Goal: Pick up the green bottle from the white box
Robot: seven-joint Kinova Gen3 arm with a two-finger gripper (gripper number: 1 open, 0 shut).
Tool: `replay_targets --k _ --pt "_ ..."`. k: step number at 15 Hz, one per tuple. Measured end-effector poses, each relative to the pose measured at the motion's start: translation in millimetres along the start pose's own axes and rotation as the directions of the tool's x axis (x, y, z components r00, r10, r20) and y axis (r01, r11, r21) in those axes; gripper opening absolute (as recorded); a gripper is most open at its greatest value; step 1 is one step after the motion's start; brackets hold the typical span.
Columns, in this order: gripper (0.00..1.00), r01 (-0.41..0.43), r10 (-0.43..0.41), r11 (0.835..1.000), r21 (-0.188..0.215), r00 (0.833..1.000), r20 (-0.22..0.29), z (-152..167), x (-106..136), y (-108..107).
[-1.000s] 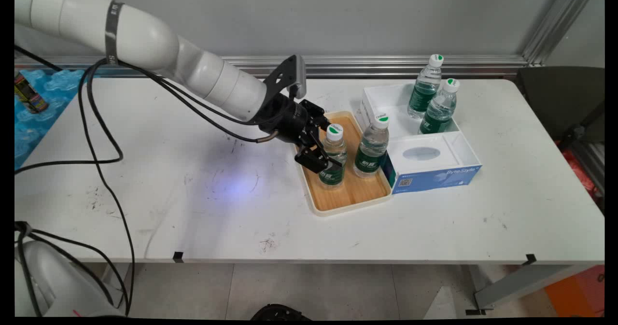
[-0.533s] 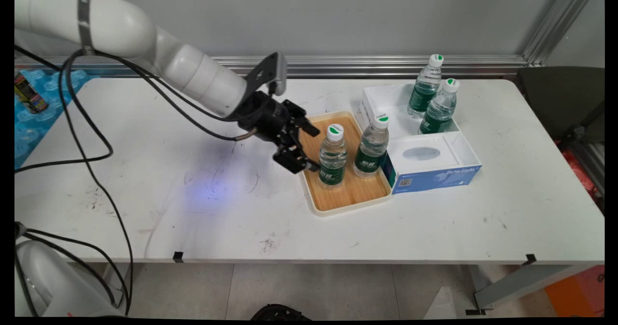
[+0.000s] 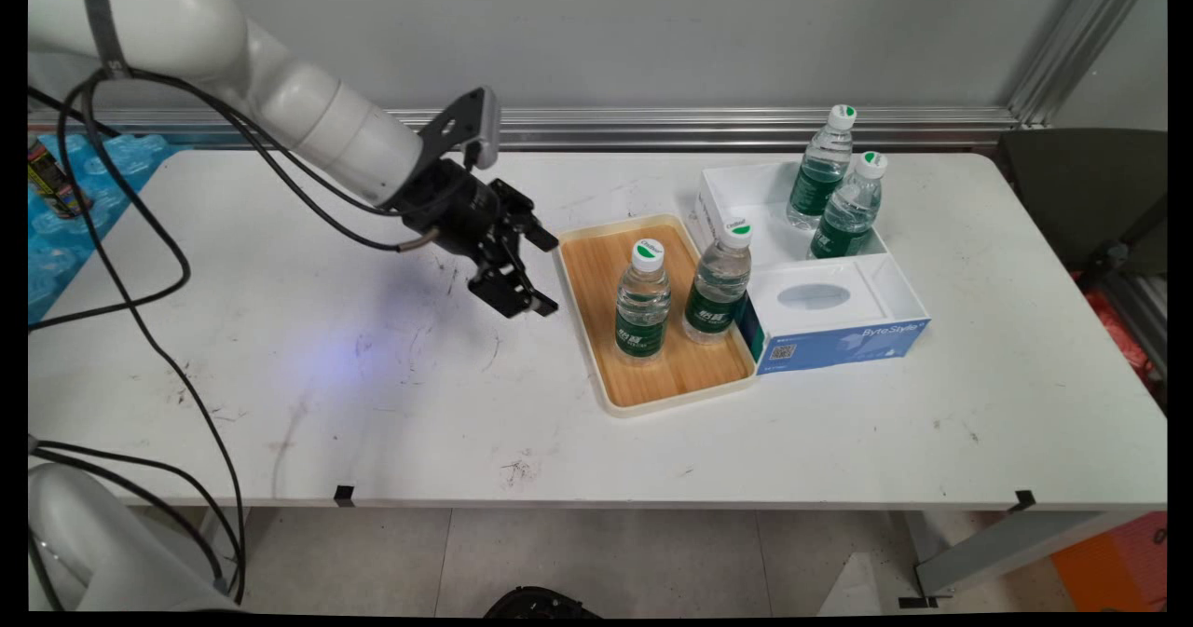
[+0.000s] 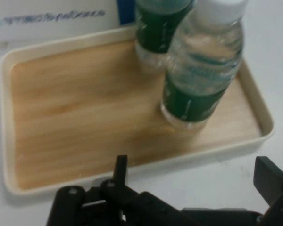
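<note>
Hand view: top of nearer bottle [image 4: 203, 70] cut off at the cap; second bottle [image 4: 160, 26] behind it visible only as a green label, upper half out of picture. Lettering on the blue-and-white box [image 4: 52, 19] beyond the tray blurred, unreadable. Own linkage masking the near table strip at the bottom edge.

Main view: small print on bottle labels too fine to read. Dark can [image 3: 51, 180] at far left, on blue sheeting off the table's end, partly cut by the picture edge.

Arm entering from upper left, sloping down to the right, black cables drooping from it. Gripper [image 3: 536, 273] hanging above bare table [image 3: 373, 394], just left of the wooden tray [image 3: 596, 264], apart from it. Fingers spread wide, nothing between them; one fingertip [image 4: 271, 176] visible at right of hand view, the other finger [image 4: 120, 169] at left.

Tray with cream rim, two bottles upright on it: left bottle [image 3: 641, 301] and right bottle [image 3: 718, 282], near each other. Tissue box [image 3: 829, 324] touching the tray's right side. White open box [image 3: 746, 189] at the far side behind it, two more bottles [image 3: 834, 184] upright inside.
</note>
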Motion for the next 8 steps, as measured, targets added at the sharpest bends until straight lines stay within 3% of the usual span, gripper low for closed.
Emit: replay_targets --k 5,8 --pt "1.0 0.027 -0.028 0.999 0.04 0.999 0.019 -13 13 -27" --pt "1.0 0.03 -0.03 0.997 0.067 1.0 0.0 -17 41 -49"
